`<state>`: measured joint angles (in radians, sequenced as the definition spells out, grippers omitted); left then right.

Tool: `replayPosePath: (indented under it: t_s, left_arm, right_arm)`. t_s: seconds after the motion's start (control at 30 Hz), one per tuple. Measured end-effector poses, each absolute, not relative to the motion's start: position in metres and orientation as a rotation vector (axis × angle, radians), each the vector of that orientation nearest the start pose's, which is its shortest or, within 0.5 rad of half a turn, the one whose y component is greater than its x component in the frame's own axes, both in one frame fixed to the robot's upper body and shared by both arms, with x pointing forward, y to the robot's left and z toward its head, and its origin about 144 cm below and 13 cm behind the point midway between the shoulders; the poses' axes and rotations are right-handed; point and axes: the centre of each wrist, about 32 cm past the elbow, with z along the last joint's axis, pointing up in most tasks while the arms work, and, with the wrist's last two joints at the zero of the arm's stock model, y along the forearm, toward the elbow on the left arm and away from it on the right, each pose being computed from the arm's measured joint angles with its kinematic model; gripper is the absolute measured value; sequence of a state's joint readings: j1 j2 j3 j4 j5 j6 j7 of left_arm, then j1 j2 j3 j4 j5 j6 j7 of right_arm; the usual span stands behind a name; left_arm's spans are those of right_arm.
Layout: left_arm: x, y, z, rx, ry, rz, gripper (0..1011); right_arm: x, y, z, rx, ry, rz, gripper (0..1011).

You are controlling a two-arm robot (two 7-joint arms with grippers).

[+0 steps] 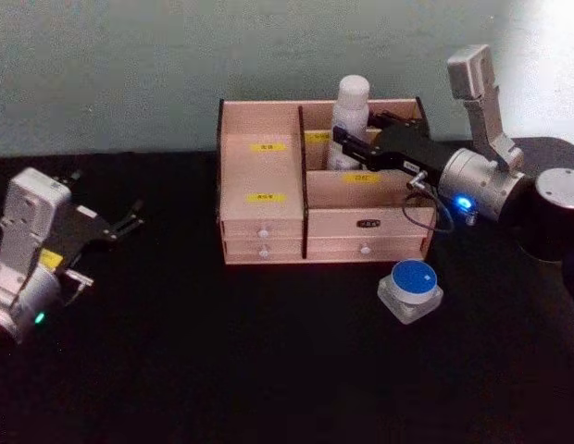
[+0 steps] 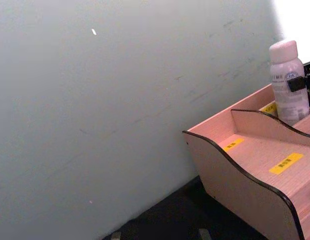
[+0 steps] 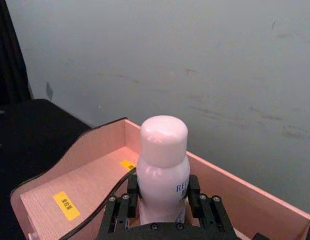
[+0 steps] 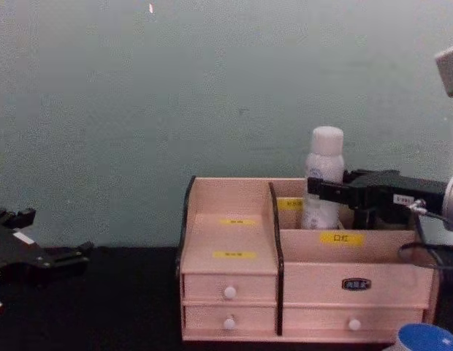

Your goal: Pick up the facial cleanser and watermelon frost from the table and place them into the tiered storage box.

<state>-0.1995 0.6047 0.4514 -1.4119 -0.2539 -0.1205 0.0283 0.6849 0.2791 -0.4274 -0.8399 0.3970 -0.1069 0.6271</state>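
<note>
The facial cleanser [image 1: 350,111], a white bottle with a rounded cap, is held upright in the back right compartment of the tiered storage box [image 1: 264,171]. My right gripper [image 1: 347,146] reaches in from the right, and its black fingers press on both sides of the bottle [image 3: 164,160]. In the chest view the bottle [image 4: 323,179] rises above the box wall [image 4: 234,227]. The watermelon frost [image 1: 411,289], a small clear jar with a blue lid, sits on the table in front of the box's right corner. My left gripper [image 1: 128,220] rests open at the far left, holding nothing.
The black table [image 1: 222,370] runs up to a grey-green wall behind the box. The box has two stepped left shelves with yellow labels [image 1: 266,196] and white-knobbed drawers [image 1: 264,235] below. A cable [image 1: 426,217] from the right wrist hangs over the box's right front.
</note>
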Motion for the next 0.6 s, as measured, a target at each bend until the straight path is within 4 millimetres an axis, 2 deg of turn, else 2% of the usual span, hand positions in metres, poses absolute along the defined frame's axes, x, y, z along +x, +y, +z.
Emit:
replayPosePath:
  t_s: [0.6]
  left_arm:
    - [0.4886, 0.3097, 1.1398, 0.304, -0.285, 1.248, 1001]
  right_arm:
    - [0.6308, -0.2699, 1.1770, -0.126, 0.009, -0.823, 591]
